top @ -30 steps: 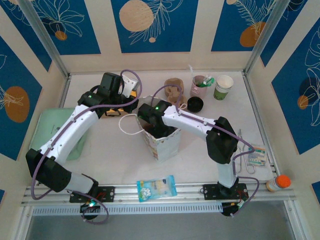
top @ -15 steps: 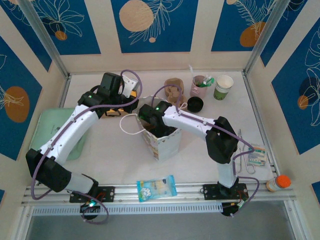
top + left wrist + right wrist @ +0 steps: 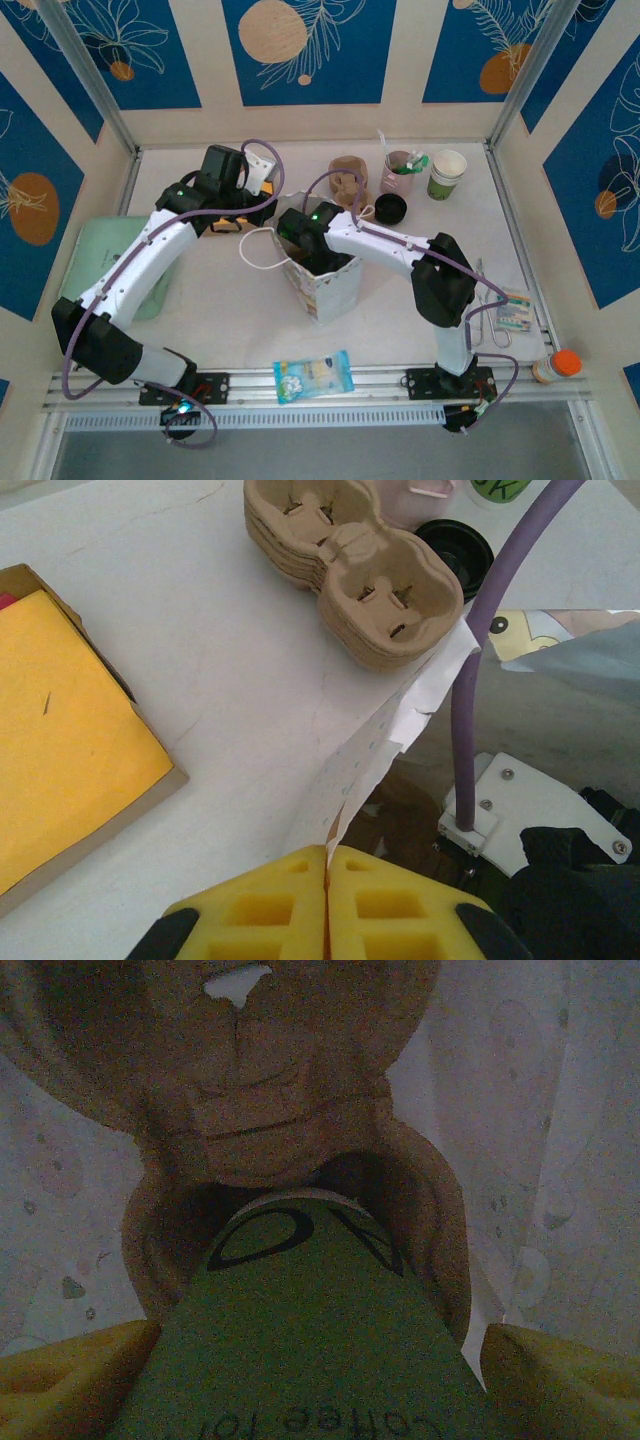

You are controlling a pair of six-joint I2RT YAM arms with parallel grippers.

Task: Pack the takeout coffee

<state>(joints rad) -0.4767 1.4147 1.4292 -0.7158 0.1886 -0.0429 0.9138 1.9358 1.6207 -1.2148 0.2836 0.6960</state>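
Inside the white paper bag (image 3: 325,280), the takeout coffee (image 3: 300,1340), a green-sided cup, is clamped between my right gripper's (image 3: 310,1395) yellow fingers (image 3: 70,1385). The cup's far end sits in a pocket of a brown pulp carrier (image 3: 280,1090) lying in the bag. From above, my right gripper (image 3: 306,250) reaches down into the bag's mouth. My left gripper (image 3: 327,880) is shut on the bag's torn white rim (image 3: 400,720), and from above it is at the bag's far left corner (image 3: 270,208). A second green cup with a white rim (image 3: 447,175) stands at the back right.
A stack of pulp carriers (image 3: 348,180), a pink cup with stirrers (image 3: 402,172) and a black lid (image 3: 390,208) sit behind the bag. A yellow pad in a cardboard box (image 3: 70,730) lies left of it. A green tray (image 3: 150,262), a snack packet (image 3: 313,375) and an orange-capped bottle (image 3: 560,365) lie nearer.
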